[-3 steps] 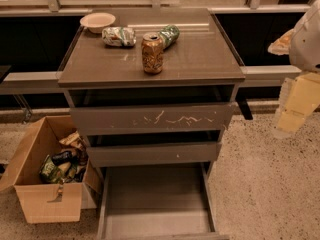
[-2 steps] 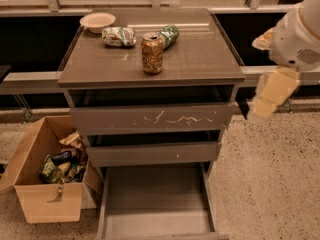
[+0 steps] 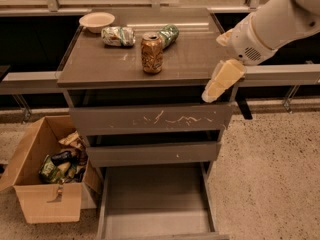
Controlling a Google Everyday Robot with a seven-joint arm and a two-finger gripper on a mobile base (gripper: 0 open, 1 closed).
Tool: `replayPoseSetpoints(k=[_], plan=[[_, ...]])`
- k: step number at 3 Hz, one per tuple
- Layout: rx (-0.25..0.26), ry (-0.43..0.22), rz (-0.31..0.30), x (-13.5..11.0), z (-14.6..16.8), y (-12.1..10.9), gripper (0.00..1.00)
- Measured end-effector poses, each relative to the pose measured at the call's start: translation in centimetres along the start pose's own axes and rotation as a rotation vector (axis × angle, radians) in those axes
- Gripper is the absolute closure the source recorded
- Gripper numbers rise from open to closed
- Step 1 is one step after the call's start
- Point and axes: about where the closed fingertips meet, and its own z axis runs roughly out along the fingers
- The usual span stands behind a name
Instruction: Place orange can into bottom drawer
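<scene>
The orange can (image 3: 151, 53) stands upright in the middle of the cabinet top (image 3: 190, 64). The bottom drawer (image 3: 155, 204) is pulled out at floor level, and its flat grey floor is bare. My gripper (image 3: 214, 90) hangs from the white arm at the cabinet's front right corner. It is to the right of the can, slightly higher, and apart from it. It holds nothing that I can see.
A green can (image 3: 169, 35) and a dented green-and-white can (image 3: 118, 36) lie behind the orange can, with a pale bowl (image 3: 97, 20) at the back left. The scratched top drawer (image 3: 150, 119) and middle drawer (image 3: 152, 153) are shut. A cardboard box (image 3: 47, 176) of rubbish sits on the floor to the left.
My arm has swung left from the right edge of view, bringing the gripper to the cabinet's front right corner. The cans and drawers have not moved.
</scene>
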Motion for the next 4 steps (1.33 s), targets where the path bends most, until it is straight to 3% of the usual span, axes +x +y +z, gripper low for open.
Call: replayPoseSetpoints(k=[1,2,3,4], plan=[[-0.017,-0.085,0.118,-2.1,5.3,-2.3,0.00],[-0.017,-0.085,0.118,-2.1,5.3,-2.3,0.00],[-0.005,-0.134,0.130,-2.3,7.9,-4.3,0.00],[0.007,-0.227,0.153,-2.5,11.8,-7.4,0.00]])
